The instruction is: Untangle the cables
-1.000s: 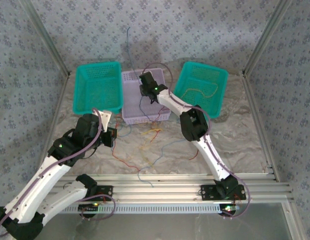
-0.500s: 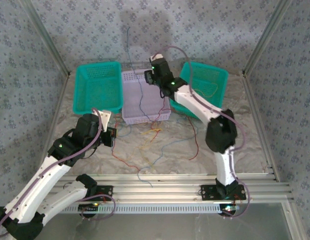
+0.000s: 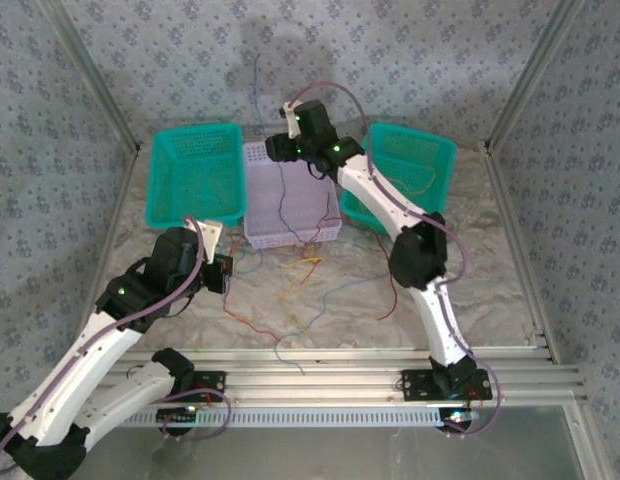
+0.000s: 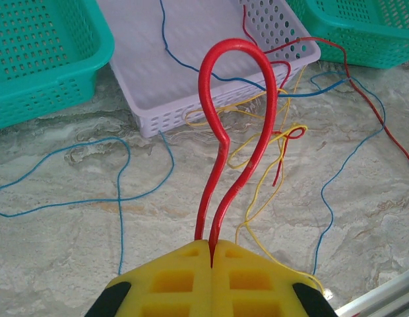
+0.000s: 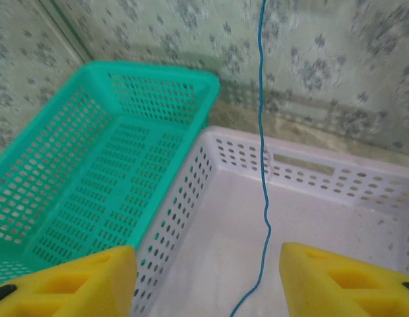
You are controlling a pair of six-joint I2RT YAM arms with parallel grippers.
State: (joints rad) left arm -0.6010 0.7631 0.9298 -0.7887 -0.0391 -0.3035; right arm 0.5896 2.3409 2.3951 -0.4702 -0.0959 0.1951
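1. Yellow foam pads on the left gripper [image 4: 211,249] are pressed flat together. They pinch a doubled-over red cable [image 4: 239,99], which stands up from them in a tall, narrow loop.
2. That gripper sits high over the left part of the bench [image 3: 480,270], nearer its near edge than its far one. The loop points toward the baskets.
3. The right gripper [image 5: 208,274] has its pads spread wide and grips nothing. A blue cable [image 5: 262,132] hangs beyond the gap, and as far as I can see it touches neither pad.
4. This gripper is held high above the lavender basket [image 3: 258,205], which stands at the middle of the bench's far edge. The blue cable drops into that basket, and above the gripper it runs up against the patterned back wall [image 3: 390,60].
5. One teal basket [image 3: 195,180] stands just beside the lavender one on its left, and another teal basket [image 3: 405,165] on its right. A thin yellowish strand [image 3: 415,185] lies curled in the right-hand one.
6. The rest of the cables [image 3: 302,268] lie in a loose tangle of red, blue and yellow on the bench just in front of the lavender basket. A few strands climb over its front rim and go inside.
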